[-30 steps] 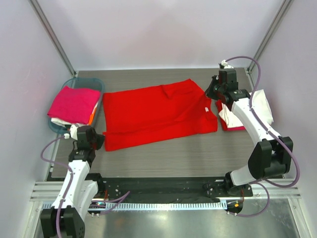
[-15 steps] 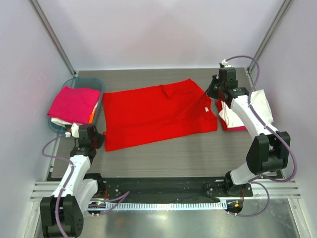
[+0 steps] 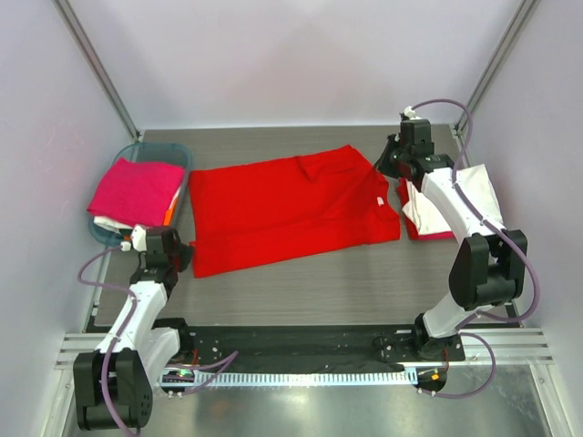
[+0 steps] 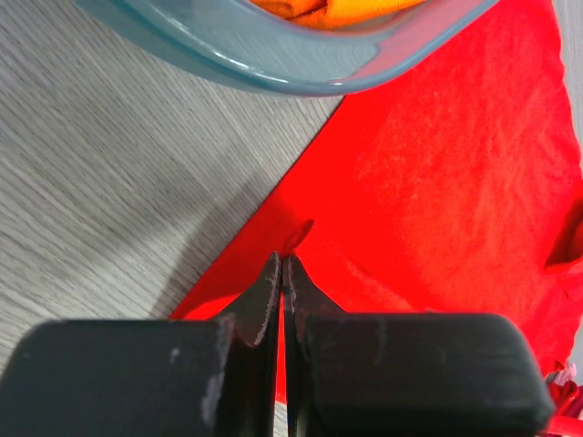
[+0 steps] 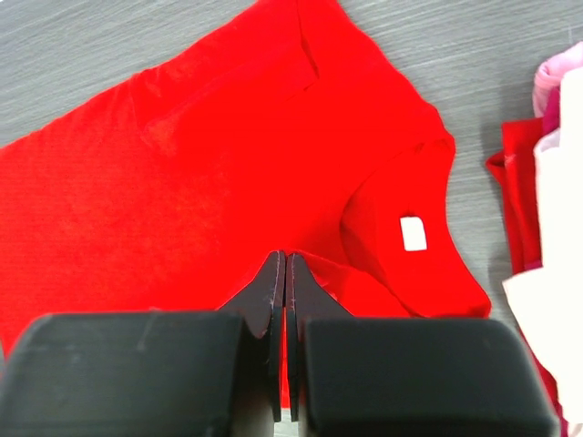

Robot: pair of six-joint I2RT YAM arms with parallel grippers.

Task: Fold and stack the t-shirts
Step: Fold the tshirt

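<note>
Near edge first, lower left of top view: left gripper (image 3: 182,258), fingers pressed flat together, no gap showing in the left wrist view (image 4: 282,266). Sits right over the lower-left corner of the red t-shirt (image 3: 291,209). Cannot tell whether pinching cloth or merely above it. Small pucker in the hem just past the tips.

Middle of table (image 3: 319,287): red t-shirt spread nearly flat across centre frame. Flap folded onto the body at upper middle, probably a sleeve. Collar with white tag (image 5: 413,233) toward the right.

Looks soft, light and limp, with no stiffness at all. Likely to sag, wrinkle and drag on the wood when lifted, though not fragile. Best taken at hem corners and shoulder seams, pinching both layers. Needs jaws parted first.

Left of centre: teal basket (image 3: 179,151) right beside the shirt's left edge. Holds magenta t-shirt (image 3: 137,189) on top, with orange t-shirt (image 3: 170,211) and some white cloth peeking out beneath.

Right of centre: folded white t-shirt (image 3: 478,191) lying on a folded red one (image 3: 424,232), close beside the spread shirt's collar end.

Farthest, upper right of top view: right gripper (image 3: 378,171), likewise clamped shut with no gap in the right wrist view (image 5: 282,264). Holds nothing visible. Poised over the shoulder area just left of the collar, a sensible far-side grab point to pair with the near hem corner.
</note>
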